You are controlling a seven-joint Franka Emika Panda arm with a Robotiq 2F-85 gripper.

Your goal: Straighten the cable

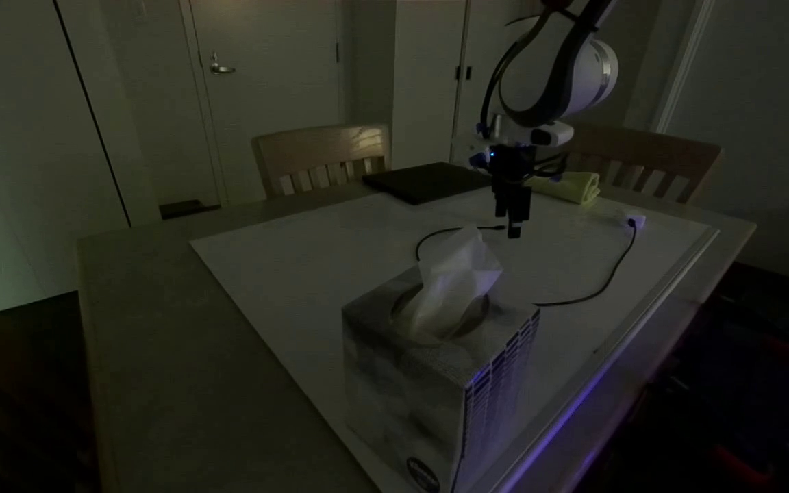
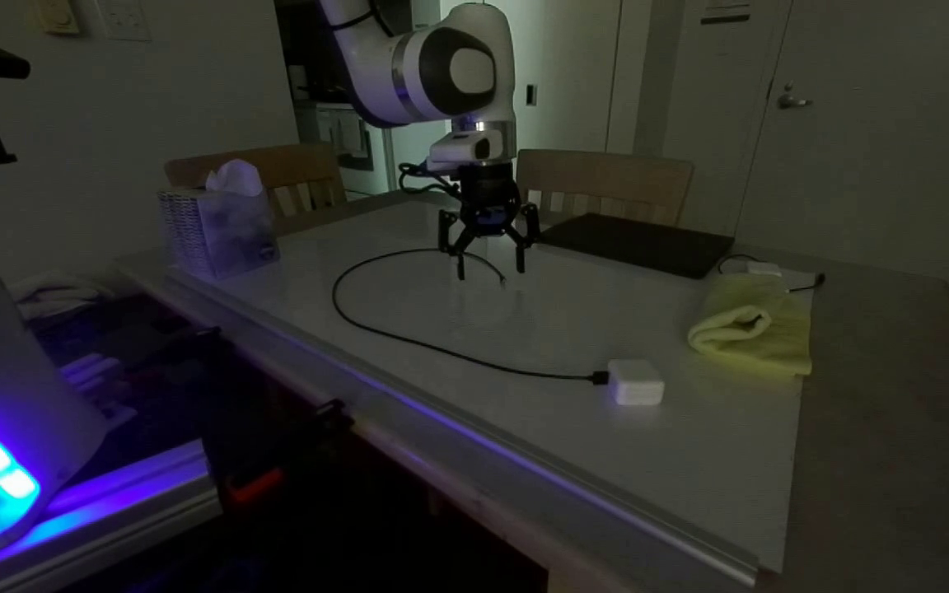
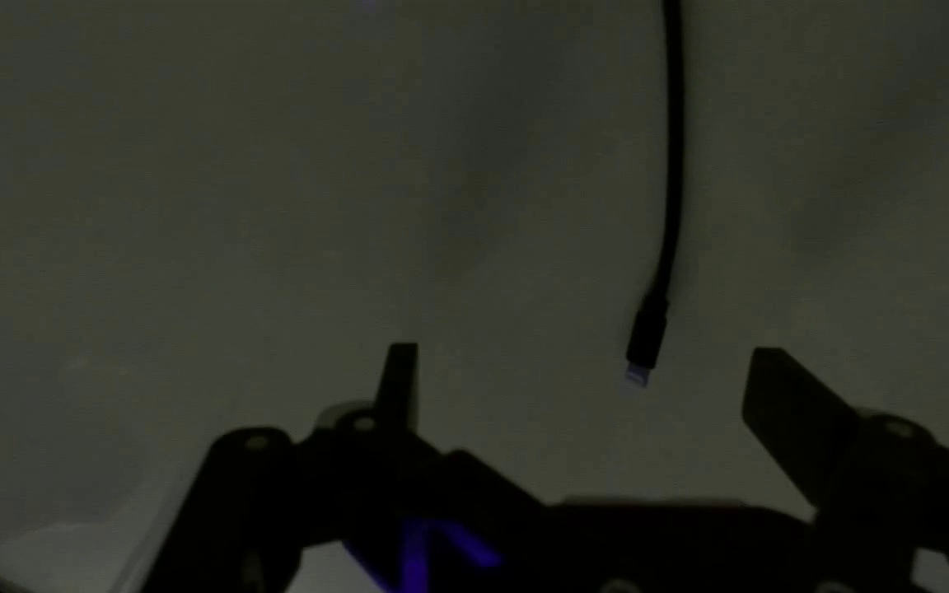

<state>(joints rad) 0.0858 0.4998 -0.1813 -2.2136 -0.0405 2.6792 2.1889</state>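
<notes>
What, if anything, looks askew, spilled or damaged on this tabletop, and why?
The cable stands out: it sweeps across the white surface in a wide bend instead of lying straight, one end at the white block, the other free. Nothing looks spilled or damaged, as far as these dim pictures show.

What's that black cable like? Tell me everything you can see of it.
The cable is thin, black and smooth-looking, apparently plastic-coated. It lies bent in one wide curve on the white board. A dark plug at one end appears to sit in a white block; the other end's dark connector, with a paler tip, lies loose below the open gripper, which isn't touching it.
</notes>
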